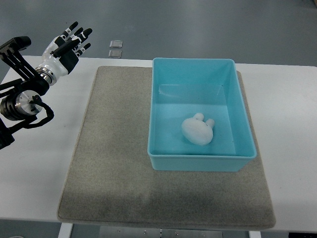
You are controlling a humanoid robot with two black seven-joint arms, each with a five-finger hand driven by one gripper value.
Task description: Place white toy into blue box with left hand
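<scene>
A white toy [197,130] with small ear-like stubs lies on the floor of the blue box [160,106], toward its near right part. The box stands on the right half of a grey mat [114,148]. My left hand [68,46] is at the far left corner of the table, well away from the box, with its black-tipped fingers spread and nothing in them. Its arm [22,96] enters from the left edge. The right arm does not show.
The white table [292,124] extends beyond the mat on both sides. Two small square plates [116,48] lie on the floor past the far table edge.
</scene>
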